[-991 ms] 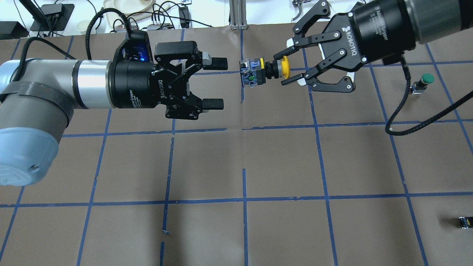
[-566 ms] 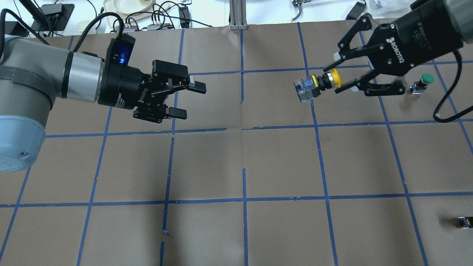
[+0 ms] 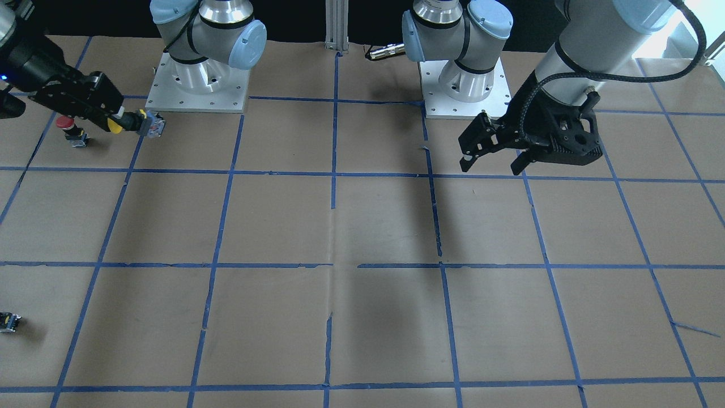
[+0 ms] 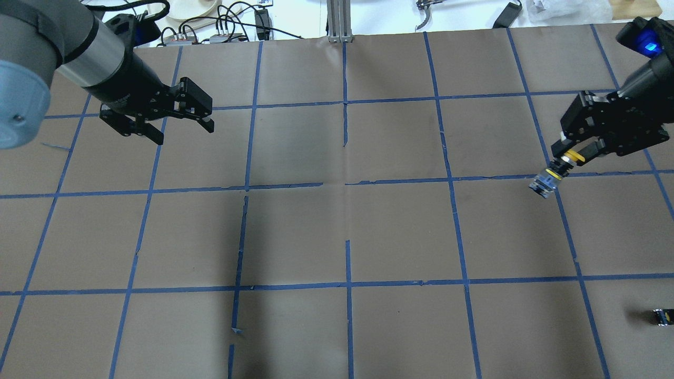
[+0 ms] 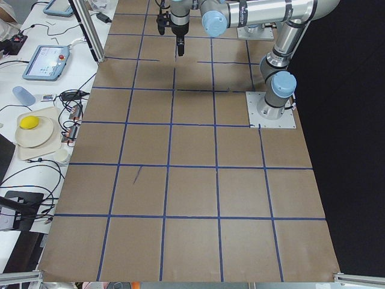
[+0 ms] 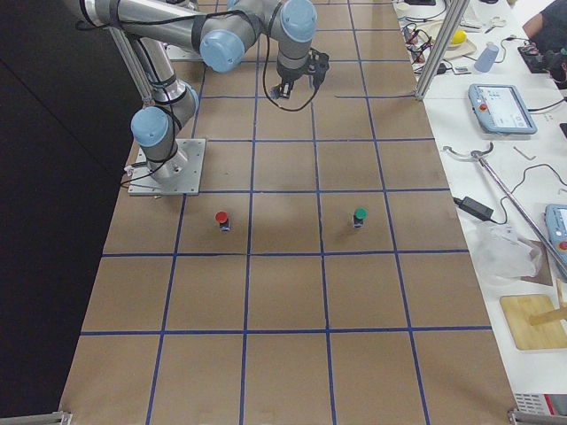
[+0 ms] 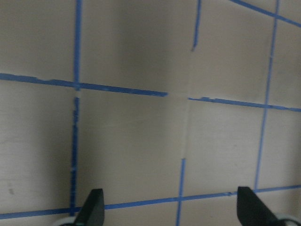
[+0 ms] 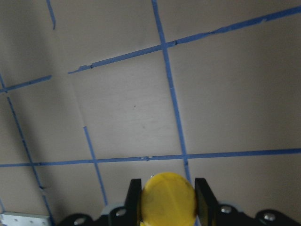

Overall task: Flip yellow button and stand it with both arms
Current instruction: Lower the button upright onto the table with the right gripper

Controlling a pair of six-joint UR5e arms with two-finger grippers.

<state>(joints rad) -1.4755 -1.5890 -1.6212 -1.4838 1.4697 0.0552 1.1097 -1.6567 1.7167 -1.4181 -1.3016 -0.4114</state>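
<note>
My right gripper [image 4: 573, 155] is shut on the yellow cap of the yellow button [image 4: 545, 182]. It holds the button tilted over the table's right side, with the grey contact block pointing down and toward the middle. In the front-facing view the right gripper [image 3: 115, 124] holds the button [image 3: 149, 124] level, block toward the centre. The right wrist view shows the cap [image 8: 168, 197] between both fingers. My left gripper [image 4: 184, 132] is open and empty at the far left, well away from the button; it also shows in the front-facing view [image 3: 490, 165]. Its fingertips [image 7: 93, 209] frame bare paper.
A red-capped button [image 3: 69, 126] stands just behind the right gripper. A green-capped button [image 6: 360, 215] stands further out on the right side. Brown paper with blue tape grid [image 4: 347, 184] covers the table.
The right arm has carried the yellow button from the table's middle to the right and lower, tilting the block downward. The left arm has drawn back to the far left, still open.
</note>
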